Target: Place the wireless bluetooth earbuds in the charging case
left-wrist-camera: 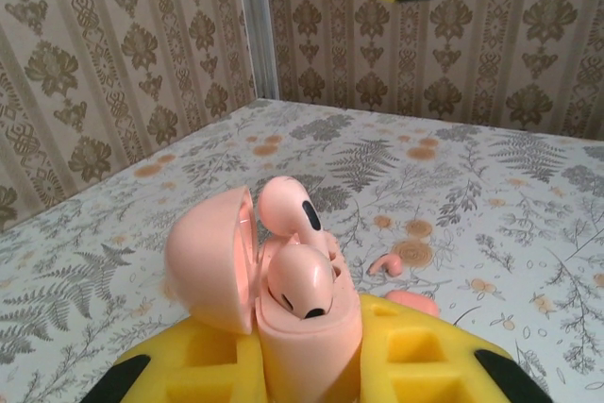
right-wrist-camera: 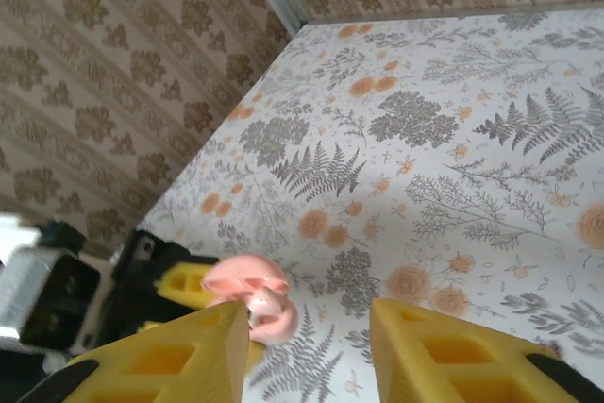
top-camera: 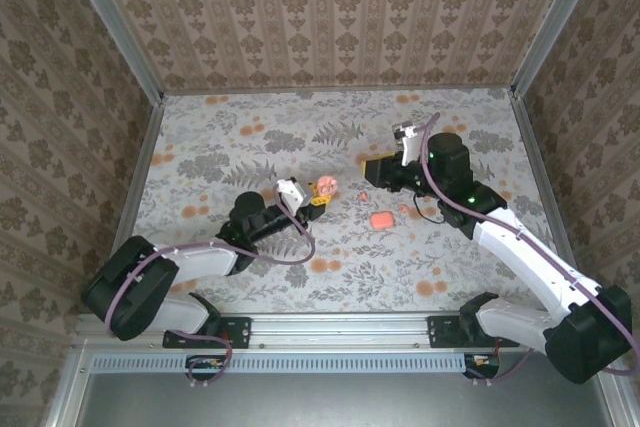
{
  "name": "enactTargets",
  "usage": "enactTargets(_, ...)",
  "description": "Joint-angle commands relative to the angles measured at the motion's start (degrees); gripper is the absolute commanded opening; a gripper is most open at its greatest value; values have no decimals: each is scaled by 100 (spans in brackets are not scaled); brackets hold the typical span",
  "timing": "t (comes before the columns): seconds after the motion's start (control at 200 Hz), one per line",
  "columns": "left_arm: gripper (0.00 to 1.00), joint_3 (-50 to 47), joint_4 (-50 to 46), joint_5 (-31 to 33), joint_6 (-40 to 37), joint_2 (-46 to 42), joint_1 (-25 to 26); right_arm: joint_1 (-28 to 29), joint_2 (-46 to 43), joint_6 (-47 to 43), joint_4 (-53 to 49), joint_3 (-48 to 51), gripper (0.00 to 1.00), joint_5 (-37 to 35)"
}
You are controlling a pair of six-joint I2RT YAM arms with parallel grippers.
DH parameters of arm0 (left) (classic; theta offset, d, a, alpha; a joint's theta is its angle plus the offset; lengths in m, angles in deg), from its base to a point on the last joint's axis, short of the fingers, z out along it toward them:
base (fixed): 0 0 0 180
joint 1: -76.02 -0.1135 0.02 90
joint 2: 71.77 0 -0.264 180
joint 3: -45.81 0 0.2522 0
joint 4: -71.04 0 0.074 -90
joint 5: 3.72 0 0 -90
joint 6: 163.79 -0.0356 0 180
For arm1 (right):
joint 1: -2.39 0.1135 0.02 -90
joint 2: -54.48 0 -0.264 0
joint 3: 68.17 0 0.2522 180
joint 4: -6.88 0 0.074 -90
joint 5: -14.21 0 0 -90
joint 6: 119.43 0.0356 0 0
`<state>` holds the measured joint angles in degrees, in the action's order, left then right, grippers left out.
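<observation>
My left pincer (top-camera: pixel 316 194) clamped on open salmon-pink glossy charging case (left-wrist-camera: pixel 316 332), over middle of floral table (top-camera: pixel 250 137). Two pink glossy earbuds (left-wrist-camera: pixel 300 282) sit inside, one standing higher. Right pincer (top-camera: pixel 373 163) apart, empty, just right of middle.

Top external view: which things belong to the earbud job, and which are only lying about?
For the job: open charging case in the left hand; two earbuds in it.
Lying about: pink rounded square; small pink curved piece.
</observation>
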<state>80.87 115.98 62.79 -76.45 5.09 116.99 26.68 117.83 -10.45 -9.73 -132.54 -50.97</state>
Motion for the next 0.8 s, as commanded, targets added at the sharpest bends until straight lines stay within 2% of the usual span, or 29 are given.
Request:
enactTargets(0.0,14,229,-20,-282,141,-199,51,-144,-132,-1272,145,81,47,851)
enactTargets(0.095,14,261,-72,-395,169,-257,44,-329,-63,-1880,1,40,55,1186)
enactTargets(0.205,14,260,-137,-438,186,-336,50,-484,-101,-2441,409,208,56,1790)
enactTargets(0.34,14,227,-147,-443,196,-422,49,-485,-183,-3158,772,467,60,1756)
enactTargets(0.42,14,231,-182,-446,178,-478,51,-472,-144,-3770,571,477,60,1917)
enactTargets(0.565,14,260,-257,-472,144,-554,51,-374,-86,-4859,101,451,52,2070)
enactTargets(0.79,14,278,-271,-506,144,-574,56,-2,92,-5470,-4,399,51,1606)
